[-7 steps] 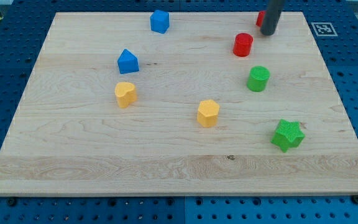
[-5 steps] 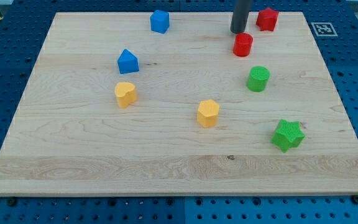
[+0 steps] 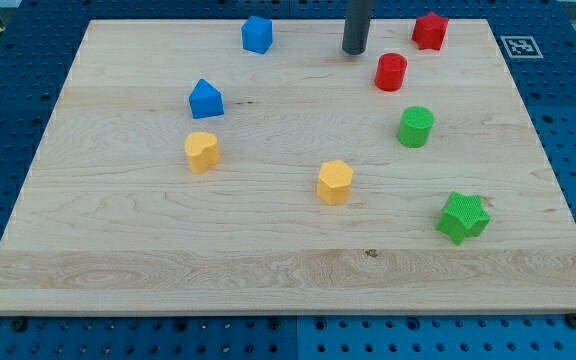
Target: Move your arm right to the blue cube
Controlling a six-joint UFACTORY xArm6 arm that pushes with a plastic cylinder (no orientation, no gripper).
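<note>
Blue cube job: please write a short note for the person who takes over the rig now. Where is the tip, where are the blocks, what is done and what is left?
My tip is near the view's top, well to the right of the blue cube and up-left of the red cylinder, touching neither.
The red star is farther right at the top edge.
Done: nothing shows contact; the tip is not yet at the cube.
Left: go on toward the view's left until the tip stands just right of the blue cube. The path between looks free.
</note>
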